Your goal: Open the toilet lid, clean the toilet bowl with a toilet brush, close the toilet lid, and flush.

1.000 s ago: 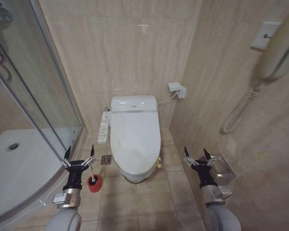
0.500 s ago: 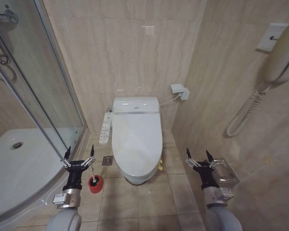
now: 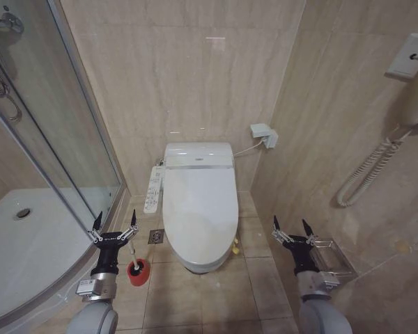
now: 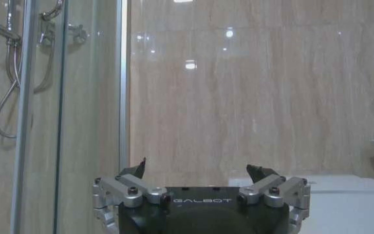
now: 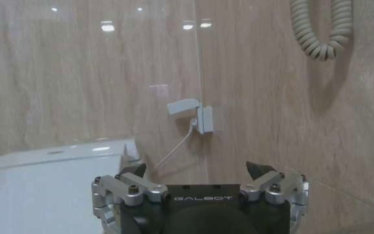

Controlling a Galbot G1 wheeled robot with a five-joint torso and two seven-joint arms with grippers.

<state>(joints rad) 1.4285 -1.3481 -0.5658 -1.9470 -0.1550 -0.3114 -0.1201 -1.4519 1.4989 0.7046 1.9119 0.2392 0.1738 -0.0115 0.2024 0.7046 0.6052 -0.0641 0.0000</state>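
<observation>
The toilet lid [image 3: 199, 205] is glossy white and lies shut over the toilet bowl, so the bowl's inside is hidden. A yellow strap [image 3: 235, 243] shows on the floor at the toilet's right side. The toilet brush stands on the floor left of the toilet in its red holder [image 3: 137, 273], and its white handle rises behind my left gripper [image 3: 115, 220]. That gripper is open and held level in front of the brush. My right gripper [image 3: 290, 224] is open too, raised right of the toilet. The lid also shows past the left gripper [image 4: 196, 168] and the right gripper [image 5: 196, 168].
A long white button panel [image 3: 152, 188] juts from the toilet's left side. The glass shower door [image 3: 70, 146] and white shower tray [image 3: 21, 243] close off the left. A floor drain [image 3: 156, 236], a wall socket [image 3: 263, 132], a coiled phone cord [image 3: 373, 174] and a metal box [image 3: 332, 257] are nearby.
The whole picture has shifted because the camera moved, so the toilet now sits slightly lower and further right in view. Both grippers hold the same open, raised pose.
</observation>
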